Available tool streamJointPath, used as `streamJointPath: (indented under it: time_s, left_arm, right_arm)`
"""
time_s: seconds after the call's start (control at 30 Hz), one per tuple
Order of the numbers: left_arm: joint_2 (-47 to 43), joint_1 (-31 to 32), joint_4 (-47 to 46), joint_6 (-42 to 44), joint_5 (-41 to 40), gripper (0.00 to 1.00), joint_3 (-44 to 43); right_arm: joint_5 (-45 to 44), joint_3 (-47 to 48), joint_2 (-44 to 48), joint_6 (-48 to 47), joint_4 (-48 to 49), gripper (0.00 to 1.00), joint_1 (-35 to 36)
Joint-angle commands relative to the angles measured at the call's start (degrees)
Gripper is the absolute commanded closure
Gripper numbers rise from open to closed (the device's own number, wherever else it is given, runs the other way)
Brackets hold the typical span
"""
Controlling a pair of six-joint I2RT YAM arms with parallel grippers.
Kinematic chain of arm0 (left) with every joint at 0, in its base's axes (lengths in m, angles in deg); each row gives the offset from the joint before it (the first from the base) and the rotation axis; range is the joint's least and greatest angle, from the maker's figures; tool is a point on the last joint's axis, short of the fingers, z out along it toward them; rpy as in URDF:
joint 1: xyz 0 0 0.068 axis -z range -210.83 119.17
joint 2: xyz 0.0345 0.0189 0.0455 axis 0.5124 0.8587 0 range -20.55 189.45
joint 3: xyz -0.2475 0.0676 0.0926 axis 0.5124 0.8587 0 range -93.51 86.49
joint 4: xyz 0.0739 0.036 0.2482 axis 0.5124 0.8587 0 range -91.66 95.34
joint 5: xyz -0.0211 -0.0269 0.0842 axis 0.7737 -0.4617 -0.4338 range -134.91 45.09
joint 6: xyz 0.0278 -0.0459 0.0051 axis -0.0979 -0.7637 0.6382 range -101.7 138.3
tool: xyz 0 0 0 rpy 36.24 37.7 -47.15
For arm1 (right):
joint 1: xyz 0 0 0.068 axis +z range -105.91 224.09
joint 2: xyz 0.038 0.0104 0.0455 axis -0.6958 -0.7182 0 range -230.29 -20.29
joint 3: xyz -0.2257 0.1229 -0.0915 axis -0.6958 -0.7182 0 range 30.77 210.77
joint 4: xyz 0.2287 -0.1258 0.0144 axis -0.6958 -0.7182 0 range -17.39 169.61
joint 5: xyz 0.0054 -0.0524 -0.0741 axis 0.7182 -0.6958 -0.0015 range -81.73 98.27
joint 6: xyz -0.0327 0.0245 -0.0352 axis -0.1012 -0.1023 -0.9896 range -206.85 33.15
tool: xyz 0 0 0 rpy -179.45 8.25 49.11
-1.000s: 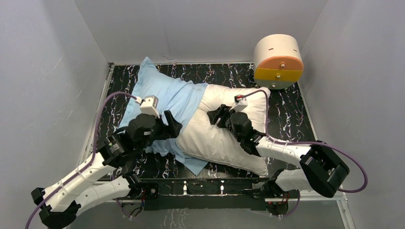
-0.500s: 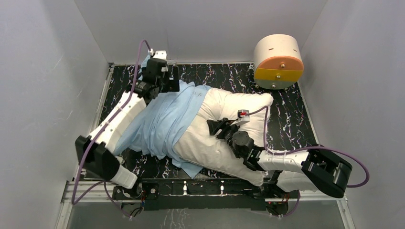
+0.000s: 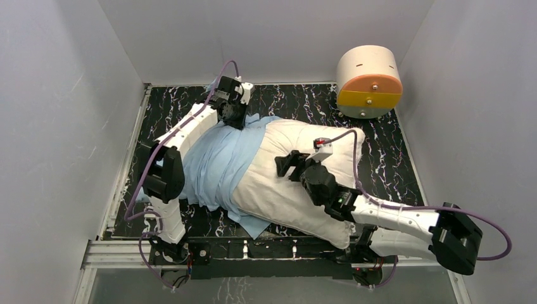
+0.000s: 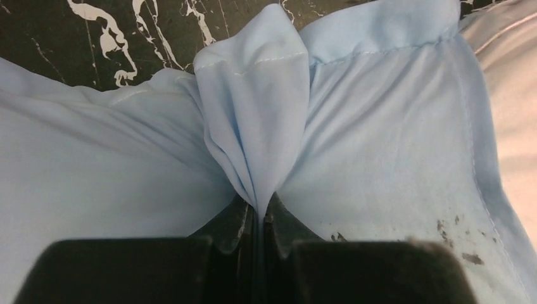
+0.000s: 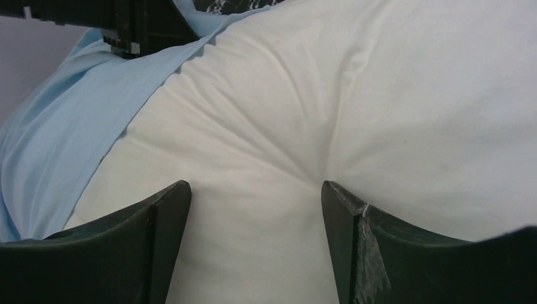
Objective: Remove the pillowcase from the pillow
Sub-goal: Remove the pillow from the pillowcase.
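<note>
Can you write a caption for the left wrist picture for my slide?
Left gripper shut on a pinched fold of the light blue pillowcase.

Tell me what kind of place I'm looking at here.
Probably a robotics test cell, not a bedroom: plain white walls box in a black marbled table, the left arm and right arm are bolted at its near edge, and a pillow lies on it.

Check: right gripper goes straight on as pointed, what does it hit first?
The pillow: the open right gripper points straight into its white fabric, which looks creased right ahead of it, so probably touching or nearly so. The pillowcase lies off to its side.
</note>
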Motion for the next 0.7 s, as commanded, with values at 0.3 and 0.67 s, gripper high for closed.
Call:
streamJointPath:
  time_s: [0.3, 0.67]
  left_arm:
    - [-29.7, -0.4, -19.8, -14.2, -4.0, 1.0, 20.6]
    - [-48.0, -0.2, -33.9, -14.4, 2.3, 1.0, 35.3]
  right_arm:
    - [0.9, 35.9, 3.0, 7.7, -63.7, 0.01, -15.6]
    - [3.4, 42.3, -0.8, 24.8, -67.9, 0.01, -18.2]
